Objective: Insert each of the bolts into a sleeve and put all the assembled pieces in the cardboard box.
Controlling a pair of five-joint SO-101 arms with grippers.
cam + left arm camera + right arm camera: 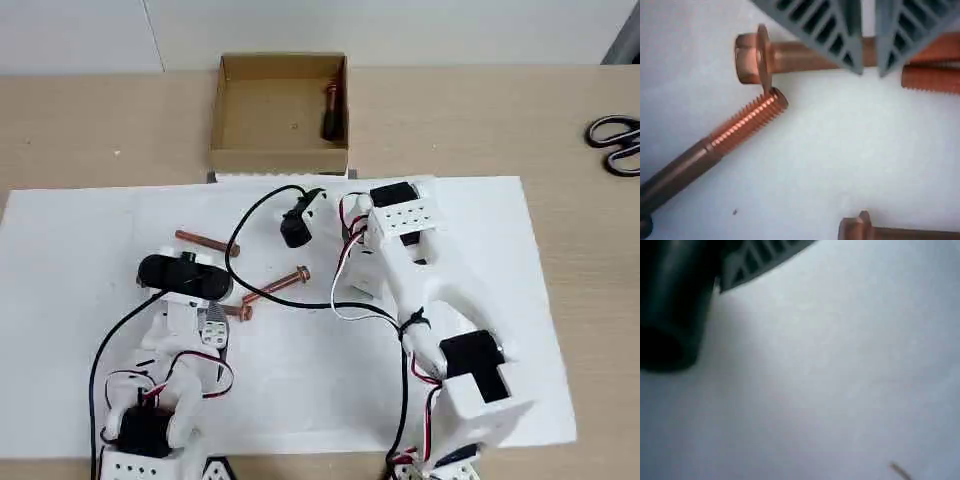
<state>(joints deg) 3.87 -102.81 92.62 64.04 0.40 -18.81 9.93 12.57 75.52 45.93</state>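
Several copper bolts lie on the white paper (pixel 480 250): one (pixel 205 240) at the left, one (pixel 275 285) slanted, one short (pixel 240 312). My left gripper (pixel 215 330) (pixel 870 72) hovers just over a hex-headed bolt (pixel 790 52), its fingers nearly together with nothing between them. A slanted bolt's thread (pixel 747 117) touches that head. My right gripper (pixel 303 210) is shut on a black sleeve (pixel 294 230) (pixel 670 305) near the paper's far edge. The cardboard box (pixel 225 110) holds one assembled piece (pixel 331 110) by its right wall.
Scissors (pixel 615 145) lie on the wooden table at the far right. Black cables (pixel 240 240) loop across the paper between the arms. Another bolt head (pixel 860 227) and a threaded end (pixel 930 80) lie close to my left gripper.
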